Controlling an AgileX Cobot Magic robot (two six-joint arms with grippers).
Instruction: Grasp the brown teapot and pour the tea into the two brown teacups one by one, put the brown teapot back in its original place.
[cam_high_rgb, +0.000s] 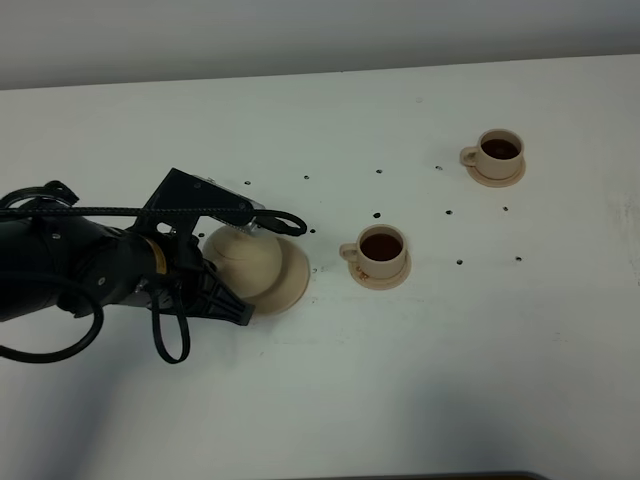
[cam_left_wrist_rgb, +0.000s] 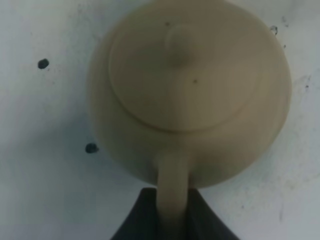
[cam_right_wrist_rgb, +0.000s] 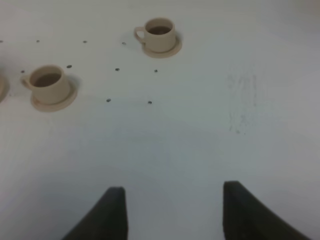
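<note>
My left jaws (cam_left_wrist_rgb: 172, 212) are closed tight on the loop handle of the brown teapot (cam_left_wrist_rgb: 190, 95), one dark finger pressed to each side of it. In the high view the teapot (cam_high_rgb: 245, 260) is held up over the left of the white worktop (cam_high_rgb: 420, 380), with a wide tan disc showing on the right side of the pot. My left arm comes in from the left edge and covers the pot's left side. The lid with its round knob (cam_left_wrist_rgb: 181, 41) is in place on top.

My right jaws (cam_right_wrist_rgb: 174, 212) are spread wide and hold nothing; below them is only bare worktop, to the right of both cups.

The two brown teacups each stand on a small saucer with dark tea inside. The nearer teacup (cam_high_rgb: 382, 248) is just to the right of the teapot but not touching it, handle pointing left. The farther teacup (cam_high_rgb: 498, 150) is farther back and more to the right, well apart from the first, handle also to the left. Small dark specks (cam_high_rgb: 448, 213) dot the worktop between and around the cups.
</note>
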